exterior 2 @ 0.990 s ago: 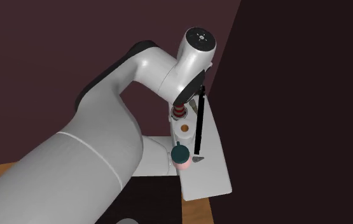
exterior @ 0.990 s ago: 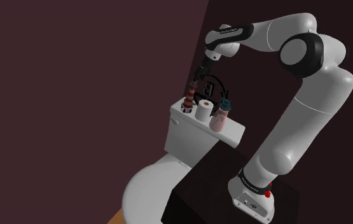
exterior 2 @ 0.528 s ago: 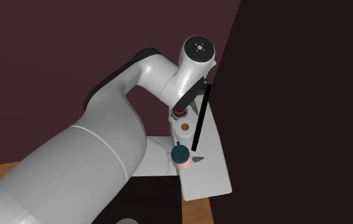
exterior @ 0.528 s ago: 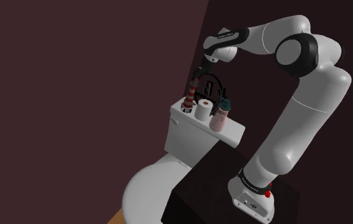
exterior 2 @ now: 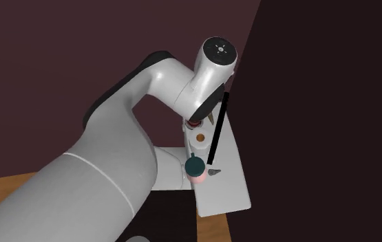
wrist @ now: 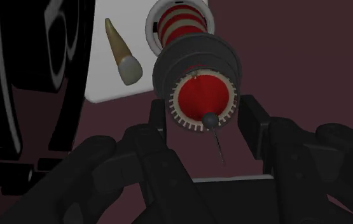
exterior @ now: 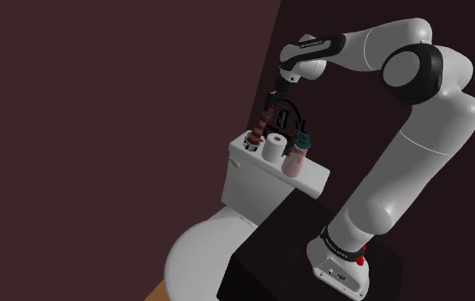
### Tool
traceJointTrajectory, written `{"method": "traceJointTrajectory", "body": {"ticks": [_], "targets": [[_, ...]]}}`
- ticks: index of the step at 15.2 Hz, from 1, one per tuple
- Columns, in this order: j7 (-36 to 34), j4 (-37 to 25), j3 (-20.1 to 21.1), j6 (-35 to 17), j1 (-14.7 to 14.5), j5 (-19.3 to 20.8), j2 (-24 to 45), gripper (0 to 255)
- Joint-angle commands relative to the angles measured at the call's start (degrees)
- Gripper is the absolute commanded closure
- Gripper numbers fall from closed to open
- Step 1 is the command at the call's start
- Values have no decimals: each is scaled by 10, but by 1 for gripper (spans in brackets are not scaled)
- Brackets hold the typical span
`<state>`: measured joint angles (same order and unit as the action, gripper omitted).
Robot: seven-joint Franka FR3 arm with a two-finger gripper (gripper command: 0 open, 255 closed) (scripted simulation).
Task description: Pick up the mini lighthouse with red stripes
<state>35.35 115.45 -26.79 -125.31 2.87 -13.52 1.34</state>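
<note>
Tipped since 0.5 s ago, the lighthouse [exterior: 264,122] leans off upright — the end effector [wrist: 205,119] is clamped on its dark top, its foot at one end of the toilet tank [exterior: 265,175].

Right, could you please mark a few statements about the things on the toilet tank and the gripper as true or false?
1. The gripper is shut on the lighthouse. True.
2. The roll lies on its side. False: it stands upright on the tank.
3. The bottle has a teal cap. True.
4. The bottle stands between the lighthouse and the roll. False: the roll is the middle one of the three.
</note>
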Motion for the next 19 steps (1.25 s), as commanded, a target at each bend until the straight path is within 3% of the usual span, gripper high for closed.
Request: {"method": "traceJointTrajectory", "body": {"ticks": [1, 2, 19], "targets": [[-4, 4, 0, 43, -1, 6, 0, 255], [12, -1, 4, 9, -3, -28, 46, 255], [-24, -78, 4, 113, -2, 6, 10, 255]]}}
